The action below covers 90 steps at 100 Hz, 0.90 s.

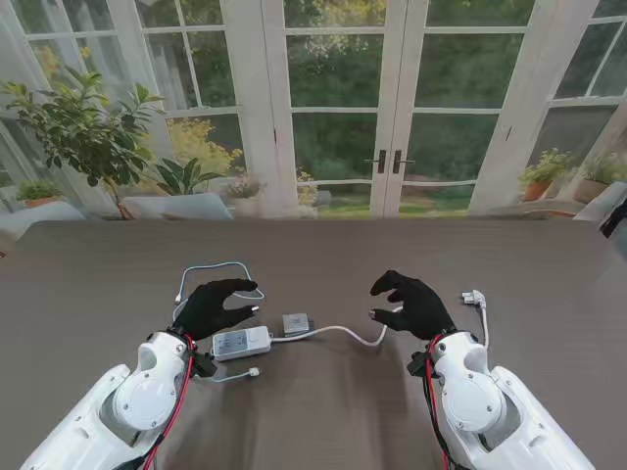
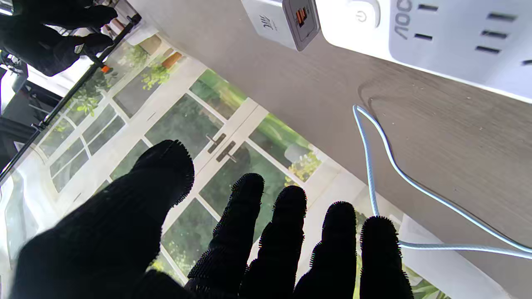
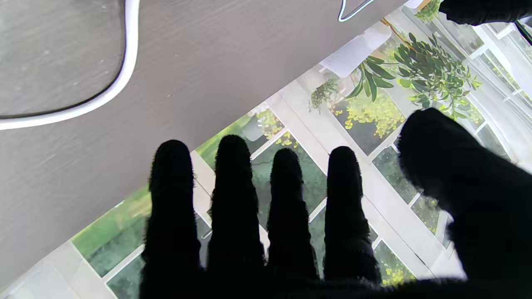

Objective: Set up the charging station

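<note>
Glass doors and garden greenery beyond a dark wood-grain bench [image 1: 323, 401]. On it, near the middle: one white power strip [image 1: 241, 342], long axis running left to right; one small grey charger block [image 1: 295, 323] just beside its right end; one thick white cord [image 1: 338, 331] snaking rightward from the strip; one plug [image 1: 474, 298] lying farther right, past the right hand [image 1: 411, 304]; one thin pale-blue cable [image 1: 217, 269] looped on the far side of the left hand [image 1: 217, 308], with one small connector [image 1: 254, 372] lying nearer to me than the strip.

Both hands hovering, fingers spread apart, nothing held. In the left wrist view: fingers [image 2: 286, 232] splayed, strip [image 2: 453, 41] and charger block [image 2: 282, 23] lying free on the bench, blue cable [image 2: 374, 166] curving past. In the right wrist view: fingers [image 3: 232, 195] also apart, only the white cord [image 3: 104, 91] close by.

Deciding relation, as a judgement: charger block between the two hands but closer to the left, sitting off the strip's right end, so sockets reachable by a short move along the strip's long axis. Left hand almost over the strip; right hand nearer the cord and plug. Nothing yet plugged in as far as can be told, so setup apparently at its start.
</note>
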Tool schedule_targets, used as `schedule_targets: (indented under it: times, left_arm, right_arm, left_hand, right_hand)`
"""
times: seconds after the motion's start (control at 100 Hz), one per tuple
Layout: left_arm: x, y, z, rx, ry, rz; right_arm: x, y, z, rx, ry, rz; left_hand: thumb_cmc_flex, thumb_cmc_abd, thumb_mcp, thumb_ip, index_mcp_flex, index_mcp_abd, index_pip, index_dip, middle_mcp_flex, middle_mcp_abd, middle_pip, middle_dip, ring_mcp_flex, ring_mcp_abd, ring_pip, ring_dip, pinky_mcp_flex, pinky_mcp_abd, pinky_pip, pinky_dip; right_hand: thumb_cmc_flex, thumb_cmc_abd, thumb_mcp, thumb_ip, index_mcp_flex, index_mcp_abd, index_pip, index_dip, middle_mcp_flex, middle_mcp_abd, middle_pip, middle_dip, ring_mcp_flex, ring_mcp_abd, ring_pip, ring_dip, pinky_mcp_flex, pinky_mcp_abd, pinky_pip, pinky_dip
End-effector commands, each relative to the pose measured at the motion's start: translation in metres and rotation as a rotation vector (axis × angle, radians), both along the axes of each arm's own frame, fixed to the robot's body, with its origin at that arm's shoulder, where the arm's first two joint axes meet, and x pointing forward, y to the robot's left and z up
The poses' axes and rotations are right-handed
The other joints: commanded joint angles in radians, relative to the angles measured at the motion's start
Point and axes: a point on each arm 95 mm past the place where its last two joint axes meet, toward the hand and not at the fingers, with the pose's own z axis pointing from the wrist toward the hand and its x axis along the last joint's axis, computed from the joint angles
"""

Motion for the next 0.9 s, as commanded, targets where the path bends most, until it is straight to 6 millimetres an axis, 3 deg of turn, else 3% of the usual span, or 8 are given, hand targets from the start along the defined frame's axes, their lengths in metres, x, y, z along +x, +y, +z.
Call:
schedule_targets:
  times: [0.0,0.63,0.89]
  left_arm:
    - [-0.001,-0.003,0.0,-0.001,0.016,-0.018]
    - [-0.005,-0.004,0.001,0.024,0.033,-0.051]
    - [-0.02,0.0,0.007,0.076,0.027,-0.066]
  right_arm:
    - [-0.002,0.003,0.0,0.001,0.007,0.013]
    - [-0.004,0.003,0.001,0.001,0.008,0.014]
    - [-0.004,0.001,0.002,0.001,0.009,0.013]
  left_hand:
    - [-0.034,0.028,-0.026,0.028,-0.008,-0.017,-0.009,-0.004,-0.017,-0.015,0.001,-0.011,-0.02,-0.025,-0.012,-0.013,-0.023,-0.022,-0.02,0.002]
    - [-0.033,0.036,-0.037,0.03,-0.005,-0.015,-0.007,-0.001,-0.011,-0.014,0.004,-0.005,-0.015,-0.025,-0.011,-0.011,-0.02,-0.012,-0.022,0.016]
    - [-0.033,0.03,-0.037,0.03,-0.008,-0.018,-0.008,0.0,-0.013,-0.016,0.004,-0.004,-0.014,-0.026,-0.011,-0.01,-0.015,-0.005,-0.024,0.019]
  right_hand:
    - [-0.026,0.018,-0.013,0.024,-0.014,0.0,-0.422,-0.013,-0.017,0.0,0.002,-0.011,-0.007,-0.003,-0.013,-0.057,0.003,0.002,-0.027,0.013]
    - [-0.029,0.026,-0.016,0.025,-0.008,0.0,-0.425,-0.015,-0.014,0.002,0.002,-0.013,-0.004,-0.003,-0.011,-0.055,0.003,-0.001,-0.035,0.031]
    - [-0.033,0.03,-0.017,0.026,-0.007,0.001,-0.425,-0.015,-0.014,0.001,0.001,-0.014,-0.002,-0.004,-0.011,-0.055,0.003,-0.003,-0.035,0.037]
